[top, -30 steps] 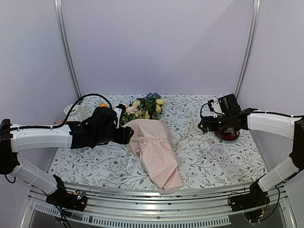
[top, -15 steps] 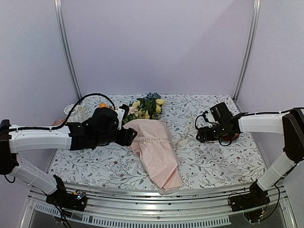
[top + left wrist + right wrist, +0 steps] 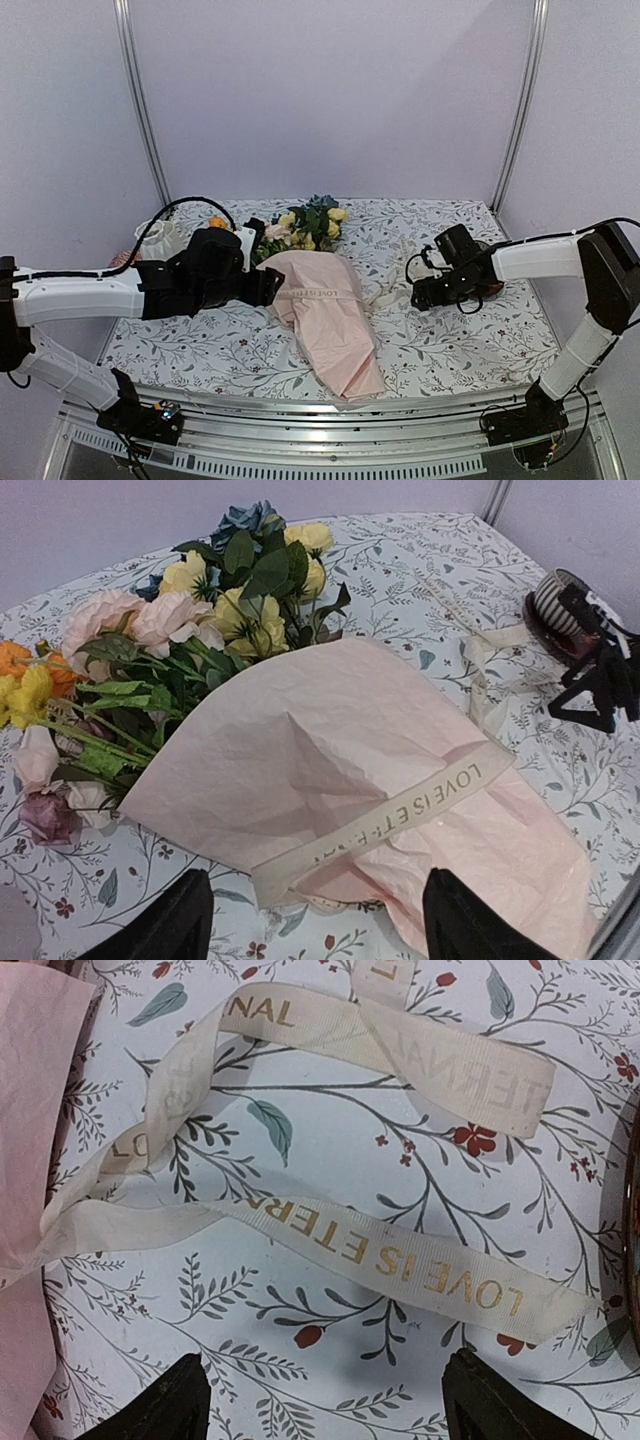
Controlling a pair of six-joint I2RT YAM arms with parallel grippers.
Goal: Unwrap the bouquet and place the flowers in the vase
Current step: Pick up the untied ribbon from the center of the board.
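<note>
The bouquet (image 3: 325,315) lies across the middle of the table in pale pink paper (image 3: 330,740). A cream ribbon (image 3: 400,815) printed "LOVE IS ETERNAL" still bands it. The flowers (image 3: 305,228) fan out from the far end: yellow, pink, blue and orange blooms (image 3: 200,610). My left gripper (image 3: 318,880) is open at the paper's left edge, its fingers held well above the table. My right gripper (image 3: 325,1370) is open low over the tablecloth, with the loose ribbon tail (image 3: 400,1255) lying just ahead of its fingers. A white vessel (image 3: 160,238) at back left is half hidden; I cannot tell whether it is the vase.
A striped cup on a dark red saucer (image 3: 555,605) stands close behind my right gripper (image 3: 418,292). The ribbon's loose loops (image 3: 395,285) trail between the paper and that gripper. My left arm (image 3: 90,295) reaches in from the left edge.
My right gripper has swung left and dropped toward the loose ribbon ends on the cloth. The left arm has hardly shifted; the bouquet lies where it was.
</note>
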